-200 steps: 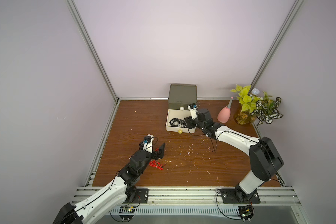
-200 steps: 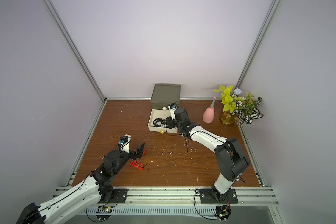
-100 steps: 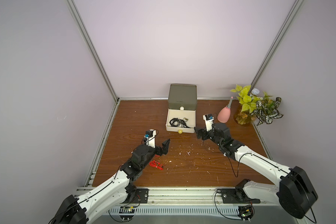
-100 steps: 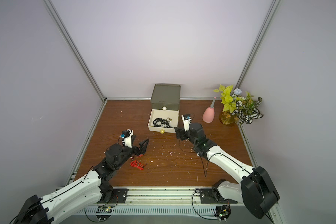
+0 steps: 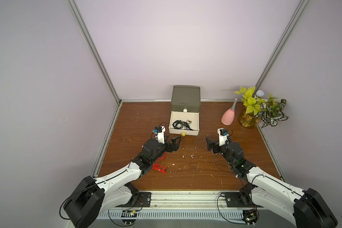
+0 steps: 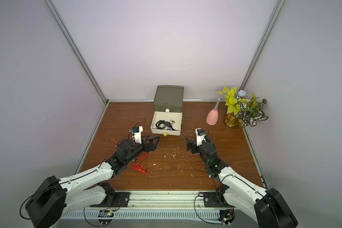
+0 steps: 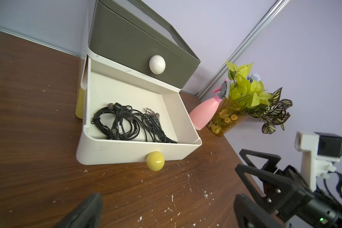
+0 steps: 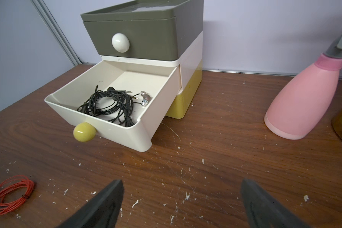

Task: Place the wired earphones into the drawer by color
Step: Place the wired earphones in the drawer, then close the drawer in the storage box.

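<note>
wood table (image 5: pixel 205 177): open cream drawer (image 5: pixel 184 133) w/ tangled black earphones (image 5: pixel 180 125) inside

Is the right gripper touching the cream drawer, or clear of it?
Apart. The right wrist view shows the right gripper open, with bare table between it and the cream drawer.

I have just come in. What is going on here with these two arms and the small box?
Two robot arms are sorting wired earphones by color into a drawer box. Its cream drawer is pulled out, and black earphones lie inside it. The red earphones lie on the table beside the left arm, not yet put away. The left pincer and the right pincer are both open and empty, in front of the box.
</note>
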Robot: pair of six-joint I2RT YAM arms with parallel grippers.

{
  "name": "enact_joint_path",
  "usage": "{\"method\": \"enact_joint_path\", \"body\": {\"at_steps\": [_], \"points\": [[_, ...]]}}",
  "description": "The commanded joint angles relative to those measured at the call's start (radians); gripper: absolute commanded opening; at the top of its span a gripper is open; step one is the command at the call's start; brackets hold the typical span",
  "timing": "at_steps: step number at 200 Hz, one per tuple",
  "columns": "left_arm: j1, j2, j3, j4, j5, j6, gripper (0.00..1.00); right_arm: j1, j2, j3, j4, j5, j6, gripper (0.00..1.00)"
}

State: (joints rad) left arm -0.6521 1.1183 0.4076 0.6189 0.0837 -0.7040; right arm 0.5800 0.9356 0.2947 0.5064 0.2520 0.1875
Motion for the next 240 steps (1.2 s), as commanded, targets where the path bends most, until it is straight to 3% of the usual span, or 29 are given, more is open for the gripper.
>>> {"method": "enact_joint_path", "body": {"at_steps": [1, 63, 240], "points": [[0.009, 0.047, 0.02, 0.108, 0.031, -0.117, 1.0, -0.006, -0.041, -0.016, 0.125, 0.047, 0.02, 0.99], [0.008, 0.213, 0.061, 0.269, 0.056, -0.227, 1.0, -0.006, -0.051, -0.023, 0.124, 0.055, 0.02, 0.99], [0.005, 0.398, 0.185, 0.309, 0.065, -0.227, 1.0, -0.006, -0.07, -0.034, 0.132, 0.061, 0.006, 0.99]]}}
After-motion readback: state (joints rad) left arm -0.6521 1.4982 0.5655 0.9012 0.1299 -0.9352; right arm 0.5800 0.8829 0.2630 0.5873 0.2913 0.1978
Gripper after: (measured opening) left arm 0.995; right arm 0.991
